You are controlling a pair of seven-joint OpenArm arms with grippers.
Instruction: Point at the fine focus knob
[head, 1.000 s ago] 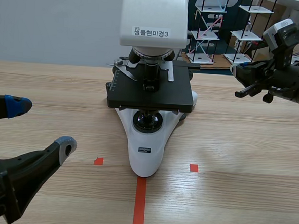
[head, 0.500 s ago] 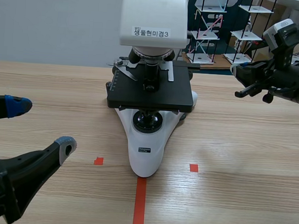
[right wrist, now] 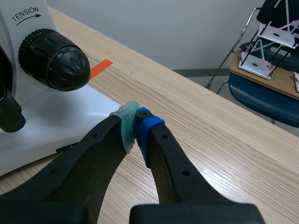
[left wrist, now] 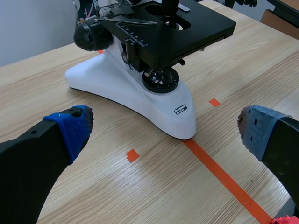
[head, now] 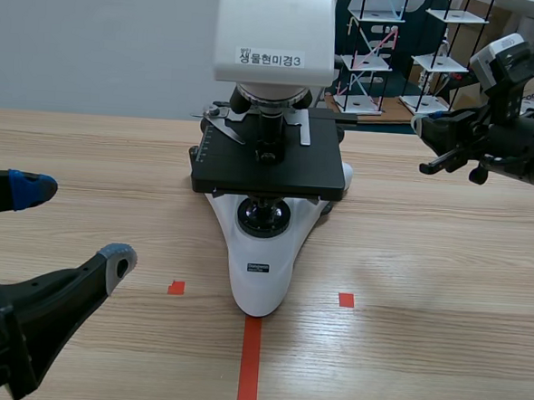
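Note:
A white microscope (head: 262,254) with a black stage (head: 269,159) stands mid-table. In the right wrist view its black ribbed focus knob (right wrist: 55,59) juts from the white arm under a "TENSION" mark, the smaller fine knob at its outer end. My right gripper (right wrist: 136,122) is shut on nothing, its tips a short gap away from that knob and aimed just past it. In the scene view the right gripper (head: 422,128) hangs raised to the right of the stage. My left gripper (head: 75,225) stands open low at the left, with the microscope base (left wrist: 180,121) ahead of it.
Orange-red tape marks lie in front of the microscope's foot. Beyond the table's far right edge stand a chair (right wrist: 275,100) and wire model racks (head: 376,52). A second black knob (left wrist: 91,35) shows on the microscope's other side.

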